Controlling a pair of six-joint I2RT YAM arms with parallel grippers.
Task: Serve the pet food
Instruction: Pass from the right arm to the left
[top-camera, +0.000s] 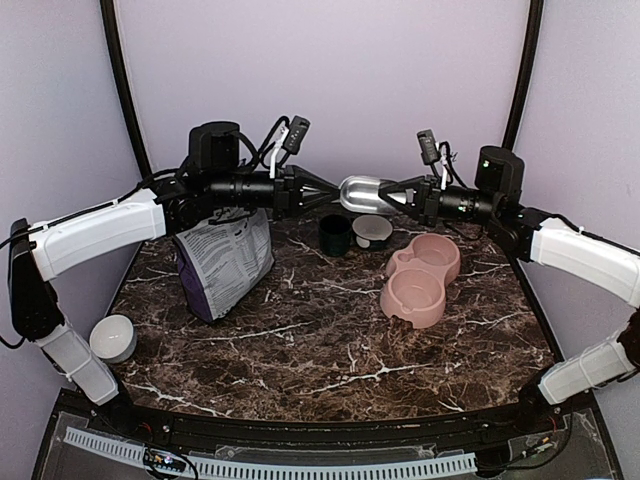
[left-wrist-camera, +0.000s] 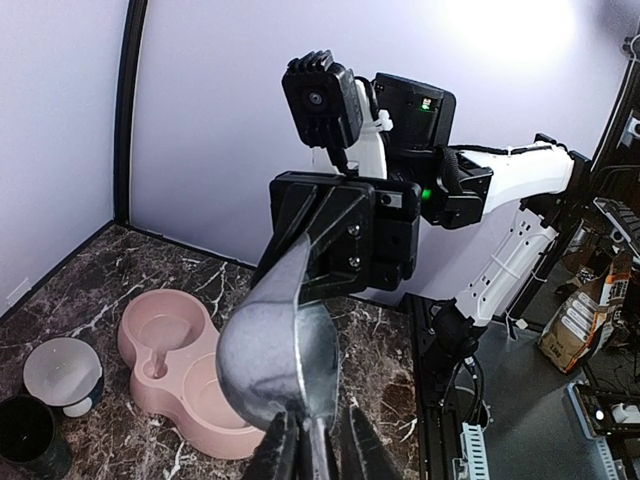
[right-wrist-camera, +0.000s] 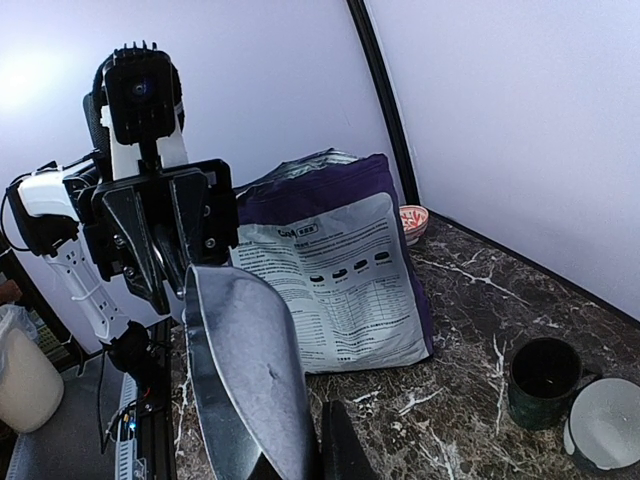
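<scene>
Early stage: no food served yet.
We pinch the scoop (top-camera: 358, 193) between left tool (top-camera: 334, 190) and right tool (top-camera: 389, 196) above the tabletop (top-camera: 320, 340); the pink bowl (top-camera: 400, 312) sits empty.

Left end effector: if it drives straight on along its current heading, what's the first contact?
The metal scoop, already at the tips of the left end effector. Directly behind it, the right end effector faces it head-on.

Bag (top-camera: 225, 262) left on table (top-camera: 320, 350), cup (top-camera: 335, 234) and small bowl (top-camera: 372, 231) back centre, double bowl (top-camera: 422, 279) right, scoop (top-camera: 358, 193) over them.
</scene>
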